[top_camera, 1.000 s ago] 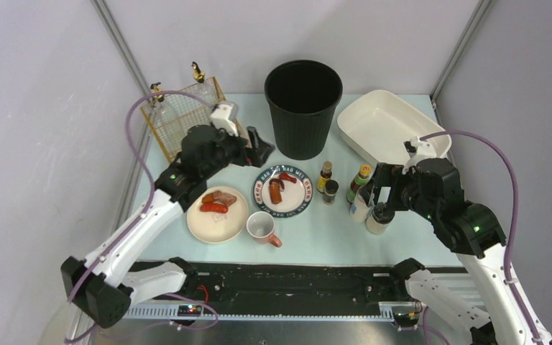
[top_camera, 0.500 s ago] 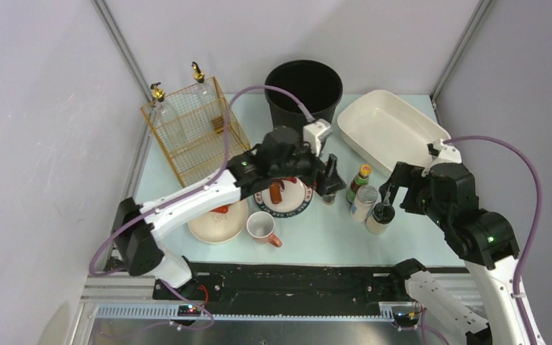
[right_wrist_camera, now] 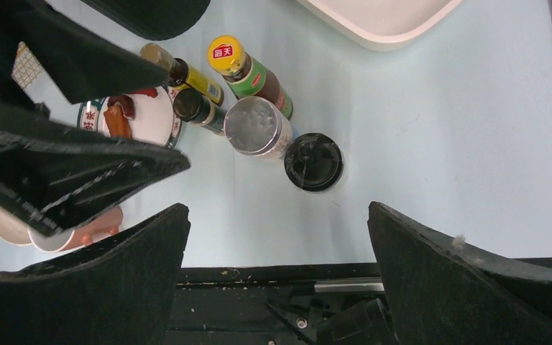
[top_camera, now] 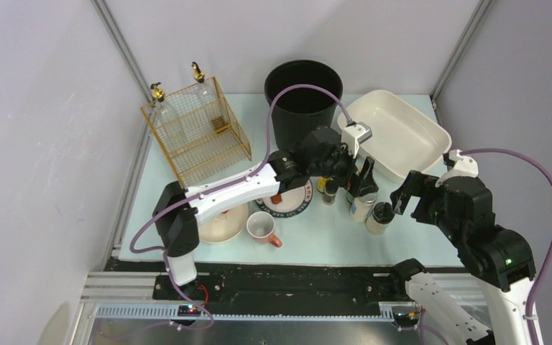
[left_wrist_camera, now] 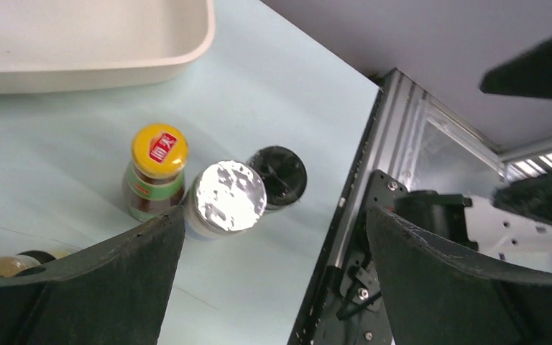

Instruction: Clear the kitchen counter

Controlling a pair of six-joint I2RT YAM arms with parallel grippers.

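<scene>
On the pale mint kitchen counter [top_camera: 309,237] stands a cluster of bottles: a yellow-capped bottle [left_wrist_camera: 158,169], a silver-lidded jar [left_wrist_camera: 226,198], a black-lidded jar [left_wrist_camera: 280,175] and two small brown bottles [right_wrist_camera: 190,90]. My left gripper [top_camera: 359,183] hovers over this cluster, open, with nothing between its fingers [left_wrist_camera: 115,280]. The silver-lidded jar lies just beyond its left finger. My right gripper [top_camera: 408,194] hangs open a little right of the black-lidded jar [top_camera: 379,218], empty. A patterned plate [top_camera: 295,205] with sausages, a beige plate [top_camera: 219,223] with food and a pink mug [top_camera: 262,226] sit left of the bottles.
A tall black bin [top_camera: 302,93] stands at the back centre. A white basin [top_camera: 395,133] lies at the back right. A gold wire basket [top_camera: 198,129] with two pump bottles behind it stands at the back left. The black rail [top_camera: 295,284] runs along the front edge.
My left arm has swung from the wire basket rightward across the plates to above the bottles. My right gripper has drawn back to the right, away from the jars. Both stay open.
</scene>
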